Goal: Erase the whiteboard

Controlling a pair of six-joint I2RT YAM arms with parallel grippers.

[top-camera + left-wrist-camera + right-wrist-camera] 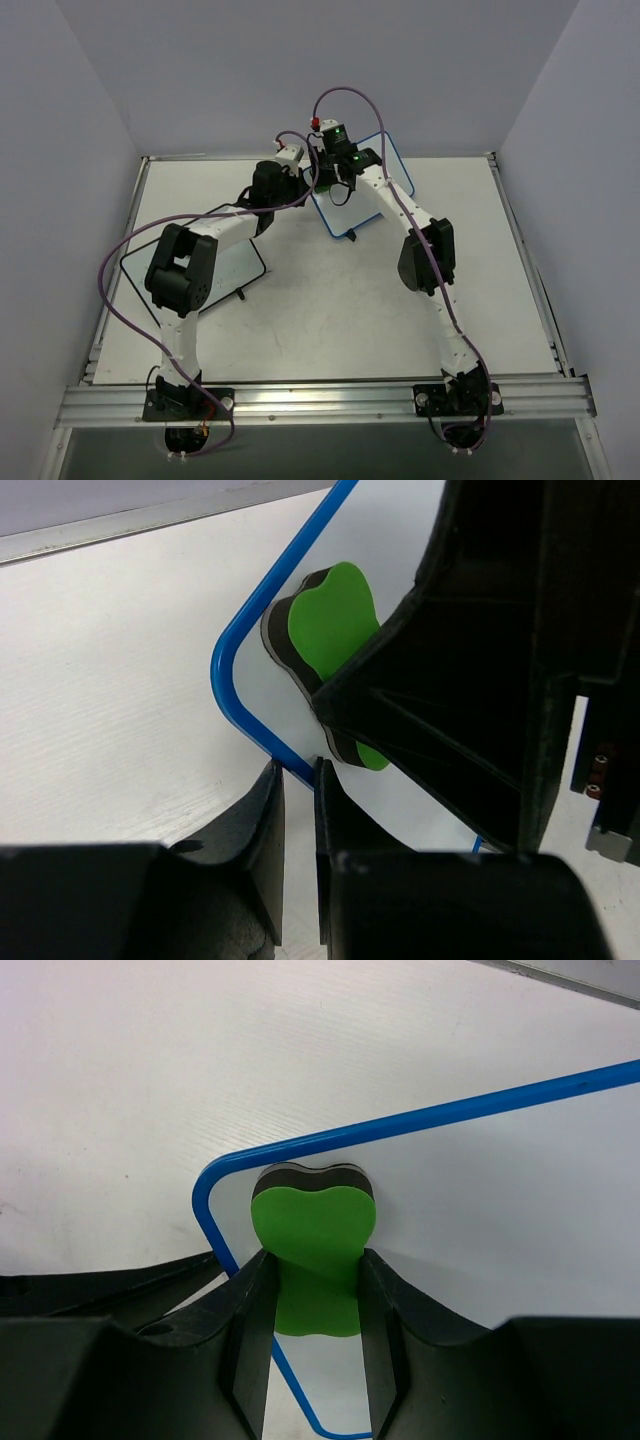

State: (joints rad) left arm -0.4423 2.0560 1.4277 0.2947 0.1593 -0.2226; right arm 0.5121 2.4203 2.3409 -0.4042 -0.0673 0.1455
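Pinching whiteboard frame, left tool; right tool clenched on eraser; black-framed board under left arm

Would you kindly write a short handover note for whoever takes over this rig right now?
Left gripper: shut on the blue frame of the whiteboard, beside a rounded corner.
Right gripper: shut on the green eraser, which sits against the board at that corner.
Done: the board shows no marks around the eraser.
Left: the rest of the board is hidden from above; check it and wipe any marks.
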